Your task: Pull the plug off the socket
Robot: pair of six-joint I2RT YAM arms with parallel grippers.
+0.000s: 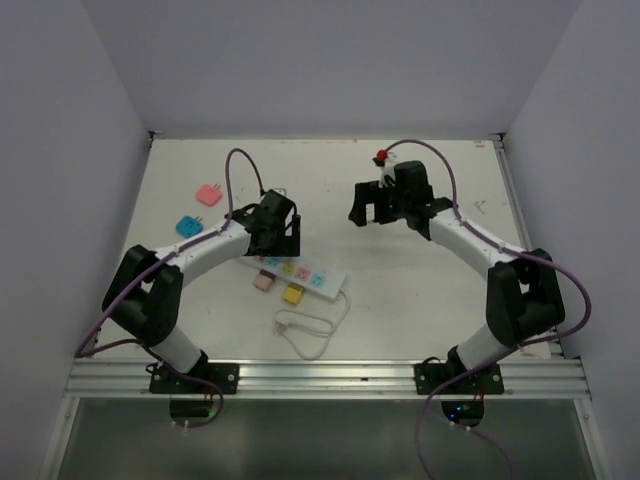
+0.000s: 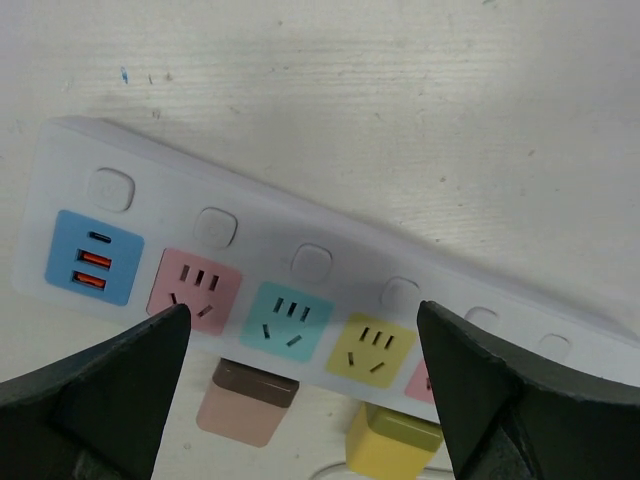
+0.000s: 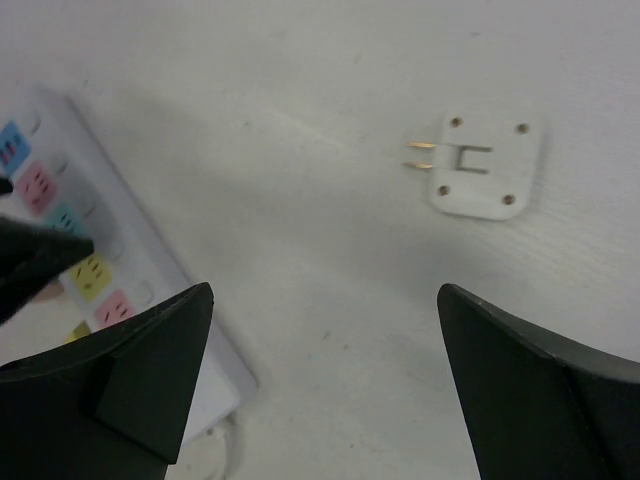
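- The left claw [image 2: 300,335] is released, jaws wide, hovering directly over the socket [image 2: 330,270].
- The right claw [image 3: 325,300] is released and holds nothing. The white plug [image 3: 478,165] lies loose on the surface [image 3: 300,120] ahead of it, well apart from the socket.
- All 5 faces under the left claw are empty. The pink plug [image 2: 245,400] and yellow plug [image 2: 392,440] touch the socket's edge on the wrist side; cannot tell if they are seated.
- Recommended: pin the socket with 1 claw, clench the other on the plug's flat sides, and draw straight along the prongs without twisting.
- The socket faces up. Its long axis spans finger to finger, slightly tilted. The cord [image 1: 305,330] leaves the end nearer the right arm.
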